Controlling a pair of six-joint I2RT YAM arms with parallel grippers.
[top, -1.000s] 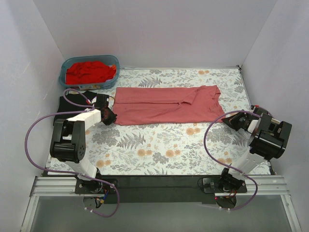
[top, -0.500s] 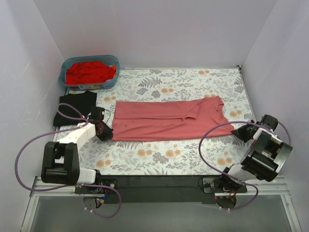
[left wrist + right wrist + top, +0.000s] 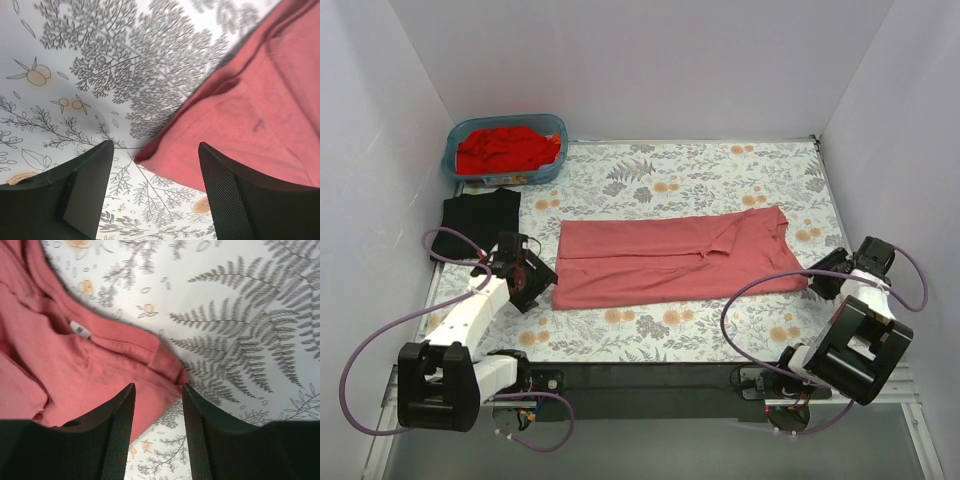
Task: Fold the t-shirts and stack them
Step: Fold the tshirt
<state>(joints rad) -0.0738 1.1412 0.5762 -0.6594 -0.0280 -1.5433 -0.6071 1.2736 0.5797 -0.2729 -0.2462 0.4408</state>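
A dusty salmon-pink t-shirt lies flat on the floral table cover, folded into a long strip. My left gripper stands open just off the strip's near left corner. In the left wrist view that corner of the pink t-shirt rests on the cover between the open left gripper's fingers, gripped by neither. My right gripper is open at the strip's near right corner. The right wrist view shows the pink t-shirt lying loose below the open right gripper. A folded black t-shirt lies at the left. Red t-shirts fill a bin.
The blue plastic bin sits at the far left corner. White walls enclose the table on three sides. Purple cables loop beside both arms. The floral cover shows bare between the pink shirt and the near edge.
Both grippers dragged the pink t-shirt toward the near edge while shut on its corners, then opened and let it go. Both arms have folded back toward their bases.
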